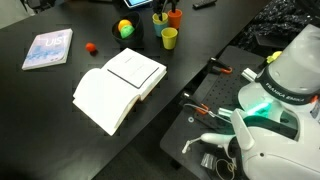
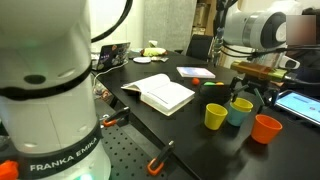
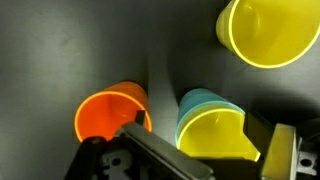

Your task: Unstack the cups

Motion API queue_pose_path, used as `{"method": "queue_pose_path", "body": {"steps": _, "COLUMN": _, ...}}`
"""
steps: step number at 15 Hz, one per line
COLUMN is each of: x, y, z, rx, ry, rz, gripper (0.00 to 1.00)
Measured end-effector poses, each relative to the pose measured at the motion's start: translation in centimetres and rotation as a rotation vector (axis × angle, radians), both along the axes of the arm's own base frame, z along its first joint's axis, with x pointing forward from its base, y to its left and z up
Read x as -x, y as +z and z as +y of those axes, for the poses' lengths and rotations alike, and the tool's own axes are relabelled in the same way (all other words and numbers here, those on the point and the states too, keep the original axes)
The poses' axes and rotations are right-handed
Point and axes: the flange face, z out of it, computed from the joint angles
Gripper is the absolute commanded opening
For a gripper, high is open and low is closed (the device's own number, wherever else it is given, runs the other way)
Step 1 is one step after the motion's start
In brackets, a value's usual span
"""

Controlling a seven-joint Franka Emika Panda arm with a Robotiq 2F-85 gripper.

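A blue cup stands on the black table with a lime-green cup nested inside it; the pair also shows in an exterior view. An orange cup stands alone beside it and shows in both exterior views. Another lime-green cup stands alone. My gripper hangs just above the nested pair with its fingers spread on either side of it. It is open and holds nothing.
An open white book lies mid-table. A black bowl with an orange ball and a green ball in it, a small red ball and a thin blue book lie beyond it. The robot base and tools with orange handles are at the table's edge.
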Motion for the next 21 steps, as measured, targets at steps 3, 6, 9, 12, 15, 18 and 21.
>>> {"method": "queue_pose_path", "body": {"steps": 3, "x": -0.1, "y": 0.0, "z": 0.2, "rx": 0.007, "ry": 0.009, "rz": -0.009, "gripper": 1.0}}
{"method": "queue_pose_path", "body": {"steps": 6, "x": -0.3, "y": 0.1, "z": 0.1, "rx": 0.02, "ry": 0.011, "rz": -0.021, "gripper": 1.0}}
{"method": "queue_pose_path", "body": {"steps": 9, "x": -0.5, "y": 0.1, "z": -0.2, "rx": 0.032, "ry": 0.002, "rz": -0.033, "gripper": 1.0}}
{"method": "queue_pose_path", "body": {"steps": 12, "x": -0.6, "y": 0.3, "z": -0.5, "rx": 0.035, "ry": -0.019, "rz": -0.036, "gripper": 1.0}}
{"method": "queue_pose_path", "body": {"steps": 15, "x": -1.1, "y": 0.7, "z": -0.7, "rx": 0.039, "ry": -0.038, "rz": -0.045, "gripper": 1.0}}
{"method": "queue_pose_path", "body": {"steps": 18, "x": -1.8, "y": 1.0, "z": -1.0, "rx": 0.045, "ry": -0.051, "rz": -0.056, "gripper": 1.0}}
{"method": "queue_pose_path", "body": {"steps": 21, "x": -2.1, "y": 0.2, "z": -1.3, "rx": 0.059, "ry": -0.048, "rz": -0.047, "gripper": 1.0}}
